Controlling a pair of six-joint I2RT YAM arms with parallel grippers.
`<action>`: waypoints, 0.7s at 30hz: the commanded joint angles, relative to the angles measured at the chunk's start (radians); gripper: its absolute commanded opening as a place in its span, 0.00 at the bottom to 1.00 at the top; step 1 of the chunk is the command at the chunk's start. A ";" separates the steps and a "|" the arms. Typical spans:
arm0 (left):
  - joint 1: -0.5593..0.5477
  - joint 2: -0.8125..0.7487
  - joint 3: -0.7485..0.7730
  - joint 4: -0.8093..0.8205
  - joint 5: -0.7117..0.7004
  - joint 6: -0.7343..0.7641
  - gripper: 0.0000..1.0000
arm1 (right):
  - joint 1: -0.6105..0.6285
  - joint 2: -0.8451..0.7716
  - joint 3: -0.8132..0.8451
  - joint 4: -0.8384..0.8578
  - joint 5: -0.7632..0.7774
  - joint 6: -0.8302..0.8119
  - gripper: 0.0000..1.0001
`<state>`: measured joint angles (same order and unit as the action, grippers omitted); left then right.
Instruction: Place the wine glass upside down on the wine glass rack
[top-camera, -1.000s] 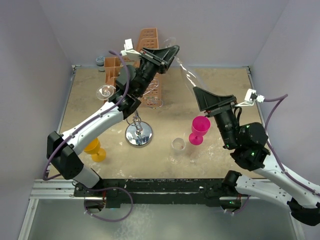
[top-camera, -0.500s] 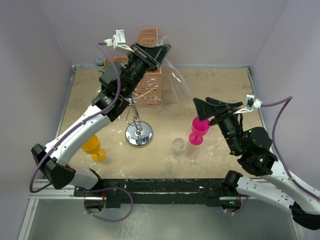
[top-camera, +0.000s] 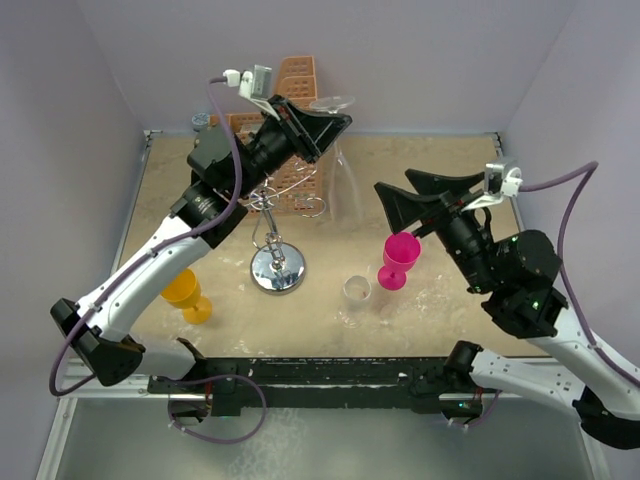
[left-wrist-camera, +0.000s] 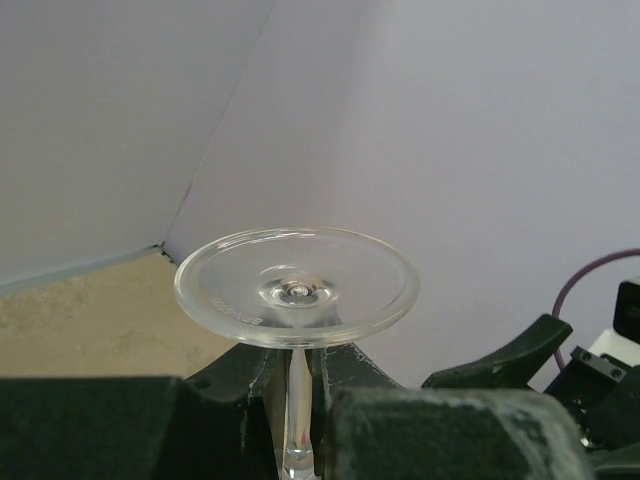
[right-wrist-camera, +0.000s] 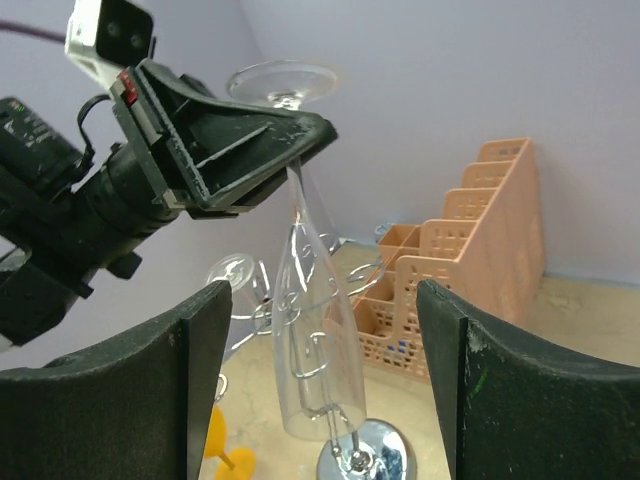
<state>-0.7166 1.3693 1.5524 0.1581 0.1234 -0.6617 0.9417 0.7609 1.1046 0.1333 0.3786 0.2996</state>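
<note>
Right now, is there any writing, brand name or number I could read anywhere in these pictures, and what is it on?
Nothing legible.
What looks like raised lettering on the foot of the wine glass, left wrist view: too faint to read.
No other writing shows.

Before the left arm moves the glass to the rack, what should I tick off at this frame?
1. Glass inverted, foot up: ok.
2. Left gripper shut on the stem: ok.
3. Right gripper open, not touching the glass: ok.
4. Rack upright on its base: ok.
5. Free rack hook lined up under the glass: cannot tell, because the arm and the glass overlap the wire scrolls.
6. Pink goblet apart from the rack: ok.
</note>
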 joint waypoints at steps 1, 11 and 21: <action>-0.001 -0.078 -0.032 0.068 0.109 0.049 0.00 | 0.002 0.042 0.035 0.039 -0.155 -0.040 0.75; -0.001 -0.149 -0.127 0.180 0.315 0.058 0.00 | 0.002 0.127 0.071 0.089 -0.202 0.002 0.63; -0.001 -0.186 -0.175 0.255 0.418 0.072 0.00 | 0.002 0.221 0.117 0.166 -0.295 0.067 0.57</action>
<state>-0.7166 1.2179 1.3804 0.3111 0.4873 -0.6155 0.9421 0.9508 1.1660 0.2188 0.1318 0.3325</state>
